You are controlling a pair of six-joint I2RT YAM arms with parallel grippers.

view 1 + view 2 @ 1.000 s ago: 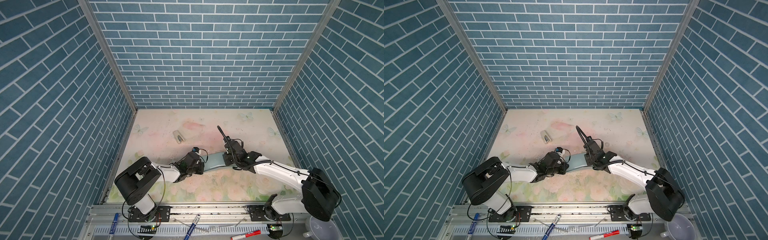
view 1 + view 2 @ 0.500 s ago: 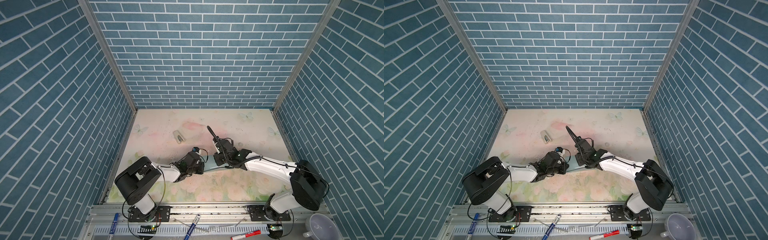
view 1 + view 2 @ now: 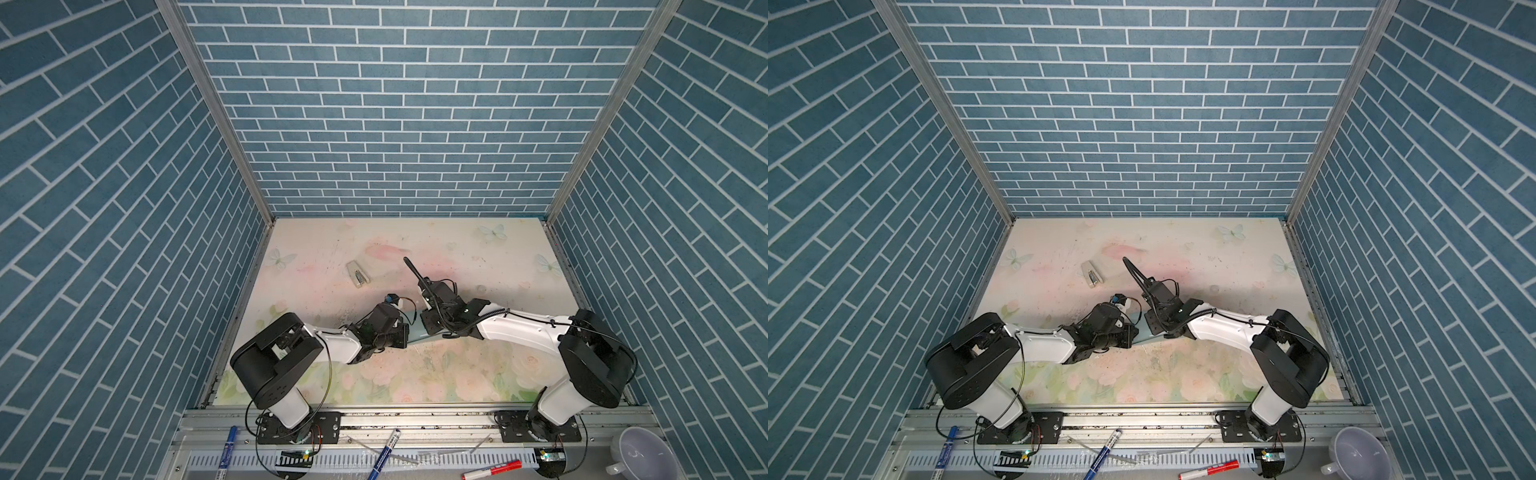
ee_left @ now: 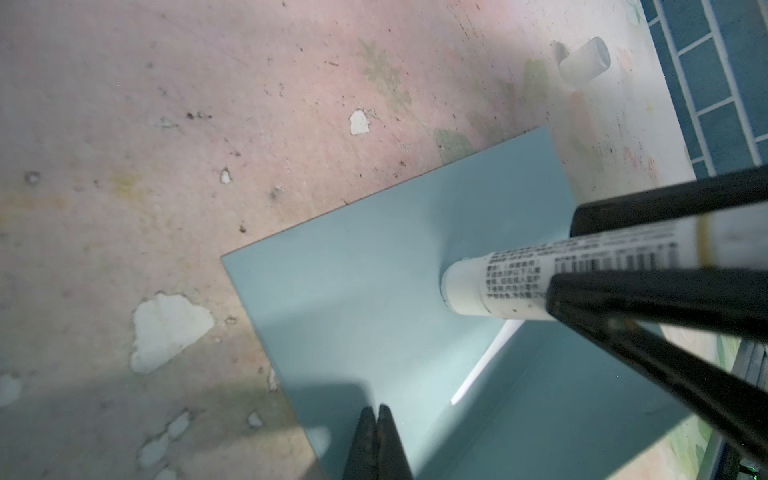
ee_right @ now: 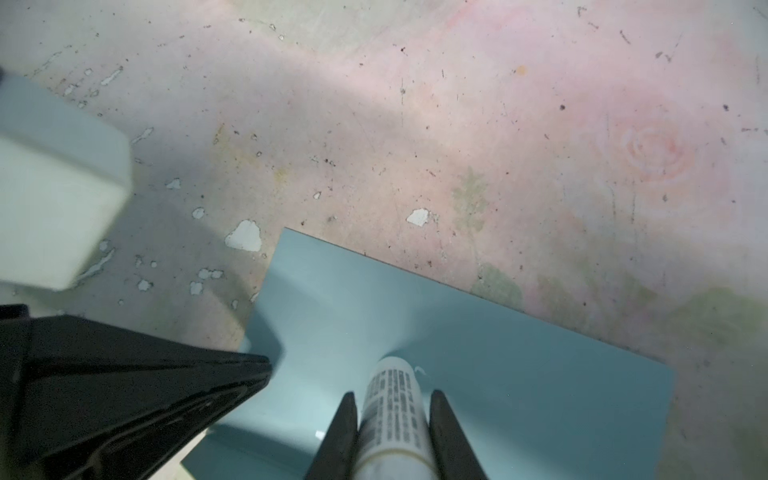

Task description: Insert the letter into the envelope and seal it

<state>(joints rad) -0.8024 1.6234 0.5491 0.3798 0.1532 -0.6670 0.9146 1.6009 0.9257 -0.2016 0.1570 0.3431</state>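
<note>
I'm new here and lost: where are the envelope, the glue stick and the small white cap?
envelope (image 4: 374,291), left wrist view, flat teal face.
glue stick (image 5: 391,409), right wrist view, printed label.
small white cap (image 4: 584,62), left wrist view, its side.

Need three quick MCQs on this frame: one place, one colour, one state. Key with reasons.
1. Glue stick tip rests on: A the table B the envelope C the wall.
2. The envelope is: A red B yellow C teal.
3. Left gripper is: A shut B wide open C holding the glue stick.
Key: B, the tip meets teal paper in both wrist views; C, plain teal throughout; A, its fingertips touch with nothing between.
</note>
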